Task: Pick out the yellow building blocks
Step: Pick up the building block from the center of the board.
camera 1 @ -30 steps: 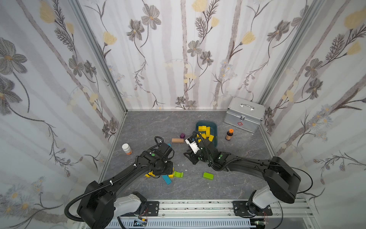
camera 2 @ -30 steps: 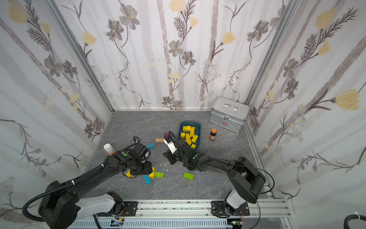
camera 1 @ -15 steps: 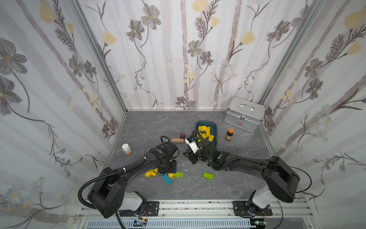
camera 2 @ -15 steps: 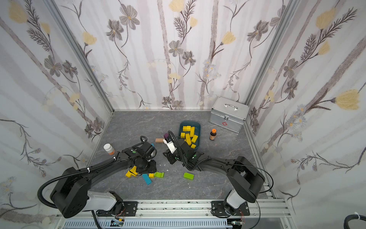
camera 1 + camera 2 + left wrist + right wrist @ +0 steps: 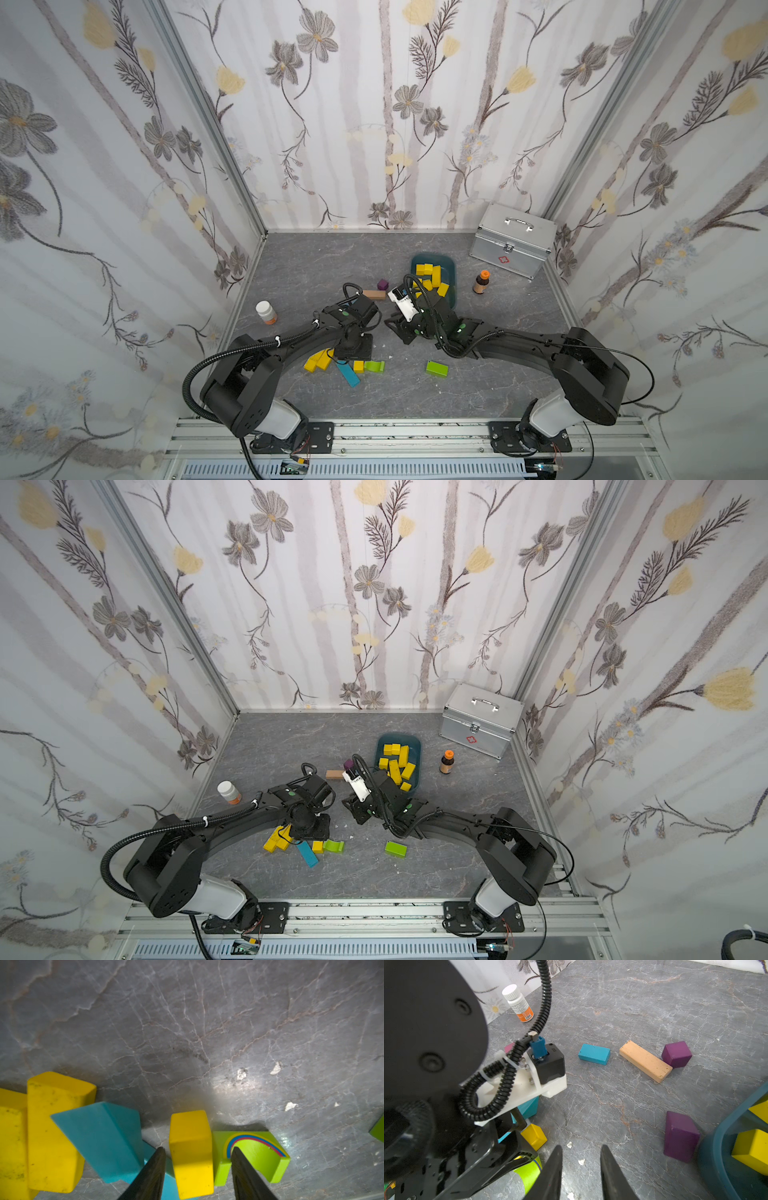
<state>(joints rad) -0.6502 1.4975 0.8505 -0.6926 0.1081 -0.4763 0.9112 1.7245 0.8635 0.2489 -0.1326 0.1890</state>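
1. Left gripper (image 5: 197, 1150) is spread either side of a small bright yellow wooden block (image 5: 191, 1153) on the grey marbled tabletop (image 5: 187, 1032), and doesn't look to be squeezing it.
2. That block sits between a teal-blue wooden bar (image 5: 104, 1136) and a lime-green arch block (image 5: 255, 1159).
3. More yellow wooden bars (image 5: 318, 360) lie just beside them.
4. Other yellow blocks (image 5: 435, 275) are in the dark teal tray (image 5: 440, 258).
5. Right gripper (image 5: 581, 1150) is near the tray, fingers slightly apart, holding nothing.

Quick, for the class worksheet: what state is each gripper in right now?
Left gripper: open, jaws astride a small yellow block, not clamped on it.
Right gripper: slightly open, holding nothing.
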